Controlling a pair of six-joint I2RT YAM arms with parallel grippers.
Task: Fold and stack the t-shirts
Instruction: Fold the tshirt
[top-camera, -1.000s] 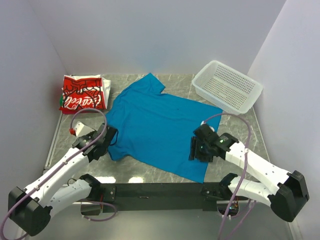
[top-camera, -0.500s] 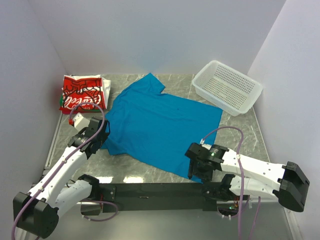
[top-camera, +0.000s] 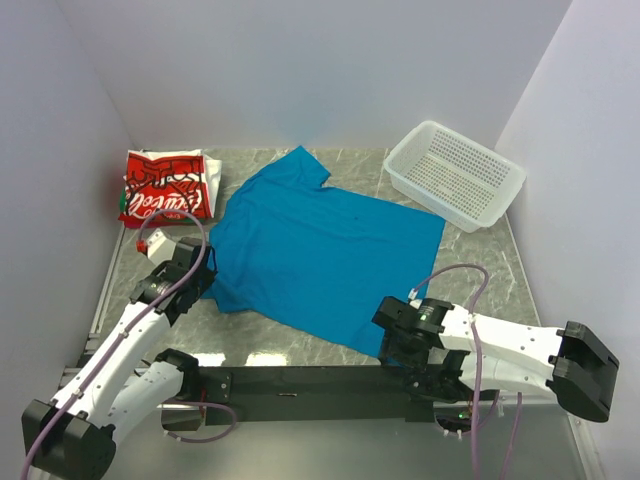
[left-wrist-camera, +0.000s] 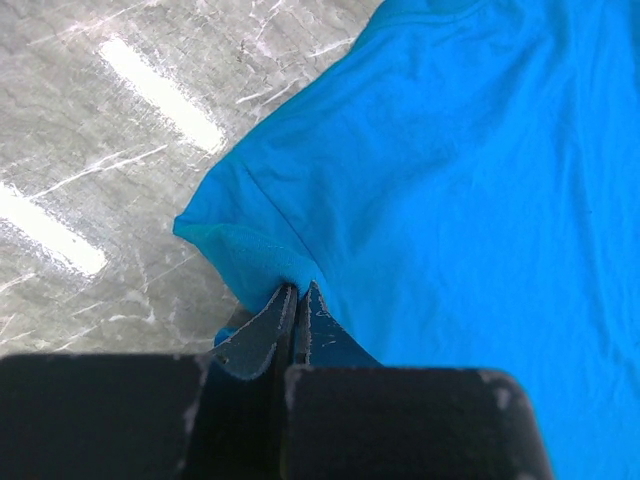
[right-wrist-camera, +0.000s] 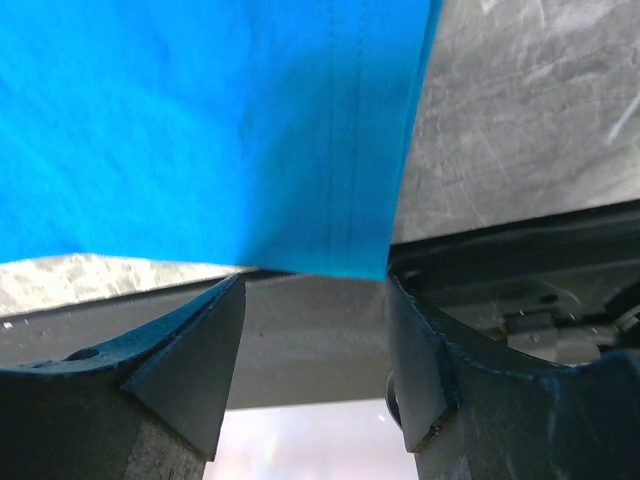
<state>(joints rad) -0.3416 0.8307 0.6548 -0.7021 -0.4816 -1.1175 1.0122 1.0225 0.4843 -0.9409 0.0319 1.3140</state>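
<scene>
1. The blue t-shirt (top-camera: 320, 250) lies spread out flat in the middle of the table (top-camera: 480, 275). It is not folded yet, so I think the folding is just starting.
2. The left claw (left-wrist-camera: 298, 296) is squeezed tight on the shirt's edge at about 8 o'clock. It is near a sleeve. The cloth bunches up into a little peak where the claw pinches it. I think it holds there so that side can be lifted and laid over.
3. The right claw (right-wrist-camera: 315, 282) is wide open at the shirt's corner at about 5 o'clock. The hem corner sits between its two fingers, but they are not pinching it. I think it is lined up there to grab that corner next.
4. With one claw on each side of the shirt, both arms could lift the near edge together. That would keep the cloth from dragging or twisting.
5. The red-and-white t-shirt (top-camera: 165, 187) is folded up at about 10 o'clock, well apart from the claws. I think the blue one goes on top of it later.
6. The white basket (top-camera: 455, 172) sits at about 2 o'clock, just beside the blue shirt's far corner. Nothing is touching it.
</scene>
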